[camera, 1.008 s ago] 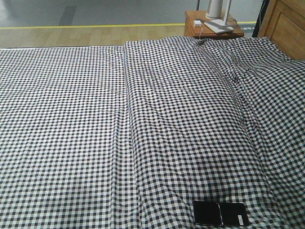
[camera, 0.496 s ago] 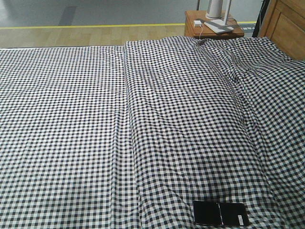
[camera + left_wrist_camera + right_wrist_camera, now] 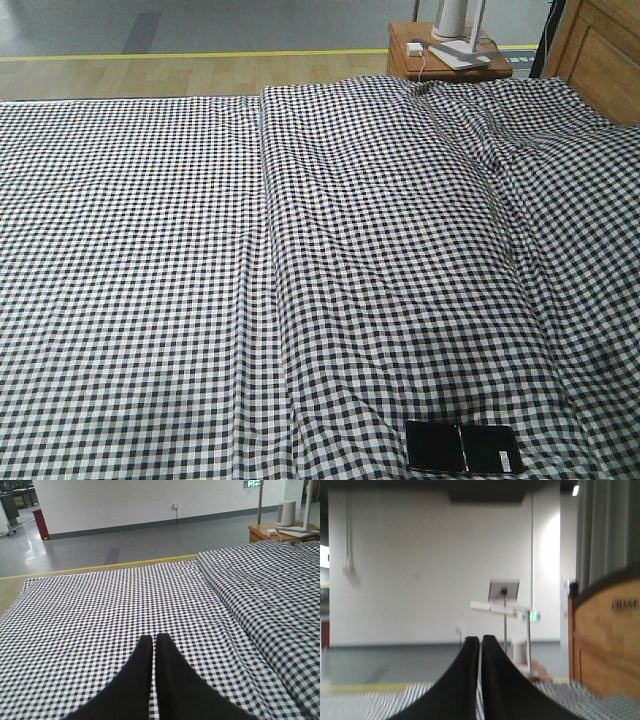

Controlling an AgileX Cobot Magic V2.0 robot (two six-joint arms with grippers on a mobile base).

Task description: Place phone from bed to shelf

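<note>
The phone (image 3: 462, 448) lies flat and black on the bed (image 3: 300, 280) near the bottom edge of the front view, right of centre, with a crease across its middle. Neither arm appears in that view. In the left wrist view my left gripper (image 3: 154, 638) is shut with nothing in it, hovering over the checked sheet (image 3: 100, 610). In the right wrist view my right gripper (image 3: 481, 639) is also shut and empty, raised above the bed and pointing at the far wall. The phone shows in neither wrist view. The shelf is out of view.
A reddish-brown bedside table (image 3: 448, 58) with a white lamp base and charger stands beyond the bed's far right corner. The wooden headboard (image 3: 600, 55) rises at the right edge. A raised fold (image 3: 268, 250) runs down the sheet.
The front view barely differs; the phone has not moved and only a slight shadow shift shows on the sheet at the far right.
</note>
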